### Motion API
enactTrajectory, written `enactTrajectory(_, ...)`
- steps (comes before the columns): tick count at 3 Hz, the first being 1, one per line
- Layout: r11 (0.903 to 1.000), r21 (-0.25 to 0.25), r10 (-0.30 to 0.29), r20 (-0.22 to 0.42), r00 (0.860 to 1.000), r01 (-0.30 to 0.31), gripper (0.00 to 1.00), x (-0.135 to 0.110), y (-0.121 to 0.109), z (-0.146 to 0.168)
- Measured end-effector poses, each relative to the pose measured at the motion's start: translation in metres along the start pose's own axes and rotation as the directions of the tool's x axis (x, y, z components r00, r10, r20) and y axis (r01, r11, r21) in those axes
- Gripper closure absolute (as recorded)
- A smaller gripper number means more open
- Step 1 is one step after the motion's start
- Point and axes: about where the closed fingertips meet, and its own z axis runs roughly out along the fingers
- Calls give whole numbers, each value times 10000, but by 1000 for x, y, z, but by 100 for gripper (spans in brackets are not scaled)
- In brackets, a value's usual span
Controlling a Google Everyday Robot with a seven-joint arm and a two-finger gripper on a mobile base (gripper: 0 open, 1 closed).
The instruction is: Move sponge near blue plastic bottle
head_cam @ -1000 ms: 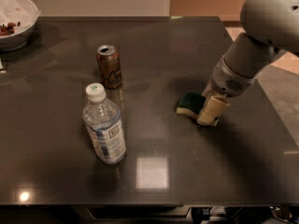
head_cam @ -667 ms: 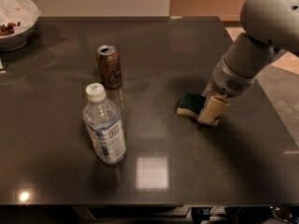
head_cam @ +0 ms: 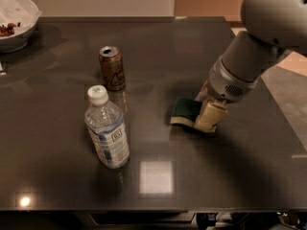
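Note:
The sponge (head_cam: 184, 109), dark green on top with a pale yellow edge, lies low over the dark table (head_cam: 230, 176), right of centre. My gripper (head_cam: 207, 110) reaches down from the upper right. Its cream fingers (head_cam: 211, 118) clasp the sponge's right end, which is hidden between them. The blue plastic bottle (head_cam: 107, 131), clear with a white cap and a pale blue-and-white label, stands upright to the left of the sponge. A wide gap of table lies between them.
A brown-orange soda can (head_cam: 112, 68) stands upright just behind the bottle. A white bowl (head_cam: 17, 20) with some food sits at the table's far left corner. The table's right edge runs close behind my arm.
My gripper and the sponge have moved a little to the left, toward the bottle. The bottle and the can have not moved.

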Motion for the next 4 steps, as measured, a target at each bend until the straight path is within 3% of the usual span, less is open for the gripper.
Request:
enactTrajectory(1,9974,-319,-648,132,9978,652,100,-19,23,4)
enactTrajectory(3,9776,-912,-1873,340,9817,1897,100,-46,67,13)
enactTrajectory(4,9676,-1078,-2249,420,9735,2282,82,-55,82,18)
